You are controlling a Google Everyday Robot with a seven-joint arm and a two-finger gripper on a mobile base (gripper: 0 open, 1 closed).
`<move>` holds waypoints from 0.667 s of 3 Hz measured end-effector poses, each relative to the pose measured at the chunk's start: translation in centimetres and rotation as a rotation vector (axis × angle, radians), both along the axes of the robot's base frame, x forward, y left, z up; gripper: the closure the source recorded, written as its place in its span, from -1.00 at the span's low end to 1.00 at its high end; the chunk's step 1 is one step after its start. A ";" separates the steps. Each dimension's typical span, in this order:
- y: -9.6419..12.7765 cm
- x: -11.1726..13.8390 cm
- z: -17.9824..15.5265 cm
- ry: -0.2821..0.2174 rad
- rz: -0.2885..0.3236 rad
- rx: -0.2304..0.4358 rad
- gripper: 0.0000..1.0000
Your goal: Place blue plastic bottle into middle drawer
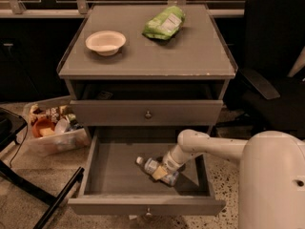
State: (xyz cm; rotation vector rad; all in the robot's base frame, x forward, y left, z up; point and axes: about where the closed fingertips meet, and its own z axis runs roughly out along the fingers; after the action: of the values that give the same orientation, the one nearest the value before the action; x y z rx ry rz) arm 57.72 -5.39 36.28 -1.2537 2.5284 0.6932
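The middle drawer [116, 173] is pulled wide open below the cabinet top. The blue plastic bottle [148, 165] lies tilted in it, white cap toward the upper left, low over or on the grey floor right of centre. My gripper [164, 172] reaches into the drawer from the right on its white arm. It is opening at the bottle's lower end, which it partly hides.
The knobbed drawer front [145, 112] above is closed. On the cabinet top sit a white bowl [106, 42] and a green snack bag [164, 24]. A clear bin of items [55, 128] stands on the floor left, a black chair [271, 56] right, and a black frame leg [52, 204] at lower left.
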 end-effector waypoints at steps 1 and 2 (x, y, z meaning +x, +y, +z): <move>0.0 0.0 0.2 0.000 -0.005 0.025 -0.31; 0.0 0.0 0.2 0.000 -0.005 0.025 -0.77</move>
State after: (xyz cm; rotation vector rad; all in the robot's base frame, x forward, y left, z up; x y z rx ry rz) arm 57.73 -5.36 36.47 -1.2385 2.5139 0.7215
